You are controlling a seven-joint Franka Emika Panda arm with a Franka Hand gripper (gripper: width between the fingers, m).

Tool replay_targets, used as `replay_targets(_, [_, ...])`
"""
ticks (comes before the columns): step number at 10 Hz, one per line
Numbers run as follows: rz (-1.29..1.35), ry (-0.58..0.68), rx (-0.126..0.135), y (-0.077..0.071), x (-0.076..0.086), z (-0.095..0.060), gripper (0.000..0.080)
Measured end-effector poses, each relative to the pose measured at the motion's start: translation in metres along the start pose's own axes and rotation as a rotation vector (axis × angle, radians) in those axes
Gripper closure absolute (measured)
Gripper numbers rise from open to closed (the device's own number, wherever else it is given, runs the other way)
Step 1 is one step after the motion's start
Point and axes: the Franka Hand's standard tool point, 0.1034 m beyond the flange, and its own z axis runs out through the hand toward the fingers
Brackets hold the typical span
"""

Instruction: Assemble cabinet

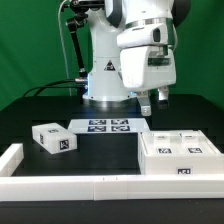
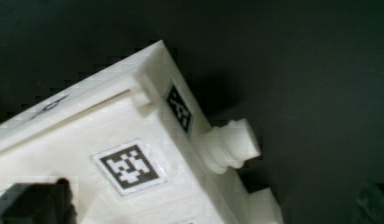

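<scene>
The cabinet (image 1: 178,152) is a large white box with black-and-white tags, lying at the exterior view's right behind the front rail. A small white tagged block (image 1: 53,139) sits apart from it at the exterior view's left. My gripper (image 1: 153,101) hangs above the cabinet's far left corner, not touching it, with its fingers spread and nothing between them. In the wrist view the cabinet (image 2: 100,130) covers the lower left. It shows two tags and a round white knob (image 2: 233,141) on its side. A dark fingertip (image 2: 32,200) shows at the edge, and the gripper (image 2: 203,203) is over the cabinet.
The marker board (image 1: 103,126) lies flat between the block and the cabinet, in front of the robot base (image 1: 105,85). A low white border rail (image 1: 100,186) runs along the front and turns up the exterior view's left side (image 1: 10,160). The table is black.
</scene>
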Motion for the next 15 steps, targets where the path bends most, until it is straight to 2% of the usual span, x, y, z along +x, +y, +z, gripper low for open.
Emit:
replay_targets(3, [0.021,0.001,0.0,0.0,0.0,0.0,0.0003])
replay_targets(5, [0.324,0.009,0.009,-0.005,0.003,0.002,0.0003])
replay_targets(6, [0.431,0.011,0.016,-0.003,0.005,0.004,0.0003])
replay_targets(13, [0.872,0.032,0.044,-0.004,0.01,0.008,0.0003])
replay_targets(15, [1.075,-0.003,0.055,-0.011,0.012,0.012,0.0003])
